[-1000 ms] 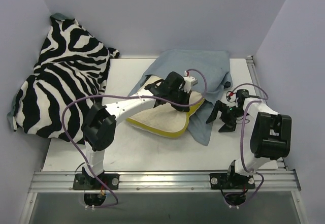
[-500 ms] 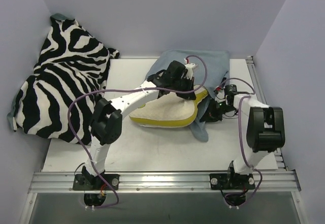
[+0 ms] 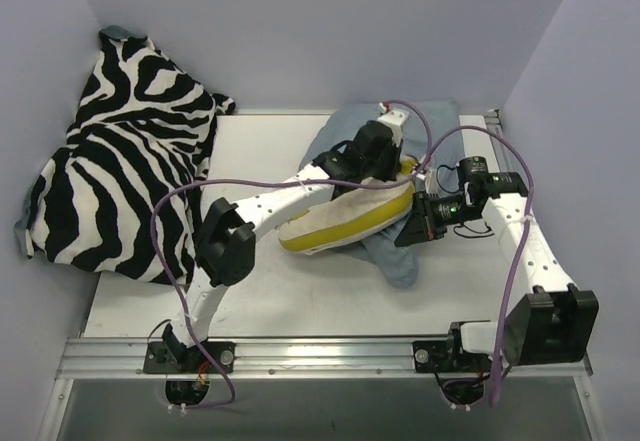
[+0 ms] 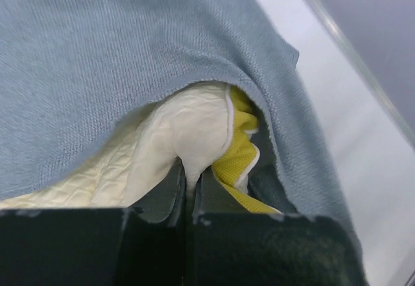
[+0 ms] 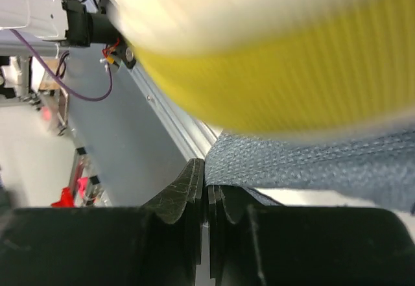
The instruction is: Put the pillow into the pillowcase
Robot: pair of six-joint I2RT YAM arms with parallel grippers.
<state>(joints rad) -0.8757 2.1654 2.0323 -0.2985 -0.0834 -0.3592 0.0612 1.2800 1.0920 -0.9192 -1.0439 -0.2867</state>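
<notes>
If the pillow [image 4: 175, 130] clamped in the left pincer [image 4: 189, 172] is shoved, the pillowcase [image 5: 305, 163] could be pulled from the pinching right pincer [image 5: 206, 172].

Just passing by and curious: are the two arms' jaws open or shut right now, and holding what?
Left gripper: jaws closed, pinching the pillow.
Right gripper: jaws closed on the edge of the pillowcase.
</notes>
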